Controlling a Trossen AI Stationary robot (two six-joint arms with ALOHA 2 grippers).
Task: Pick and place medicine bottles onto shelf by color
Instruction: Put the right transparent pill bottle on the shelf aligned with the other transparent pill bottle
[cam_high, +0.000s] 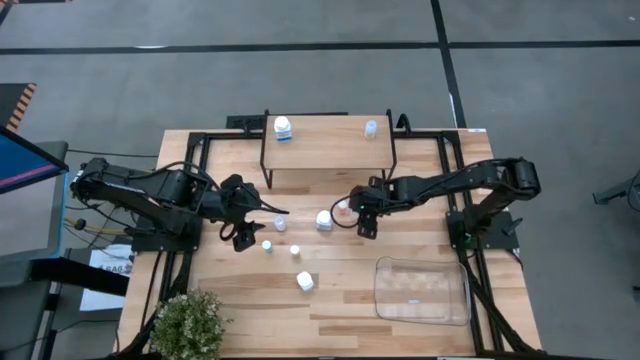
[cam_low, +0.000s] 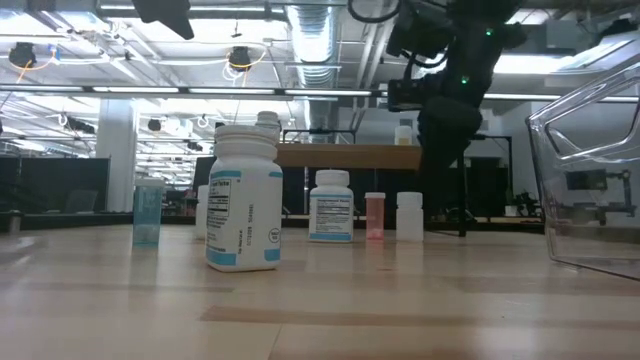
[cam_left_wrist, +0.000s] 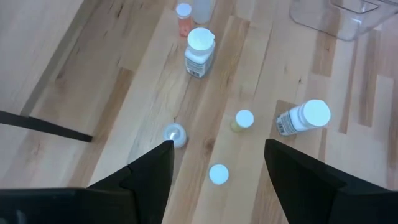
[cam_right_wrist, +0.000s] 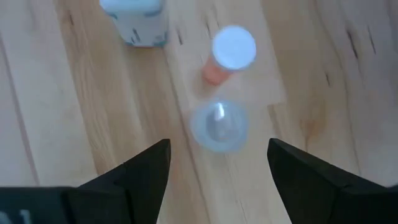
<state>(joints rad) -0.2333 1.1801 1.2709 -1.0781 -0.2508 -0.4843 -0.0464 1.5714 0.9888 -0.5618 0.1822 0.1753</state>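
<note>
bottles: two on the shelf (cam_high: 325, 130), seven on the table (cam_high: 340, 300).

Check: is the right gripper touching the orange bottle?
Apart. The right wrist view shows the open right gripper above the table, wood visible between it and the orange bottle.

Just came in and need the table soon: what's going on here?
A two-armed robot is sorting medicine bottles onto the shelf. Two bottles stand on it; seven are on the table. Both grippers are open and empty: the right gripper hovers over a clear bottle, the left gripper above small bottles.
</note>
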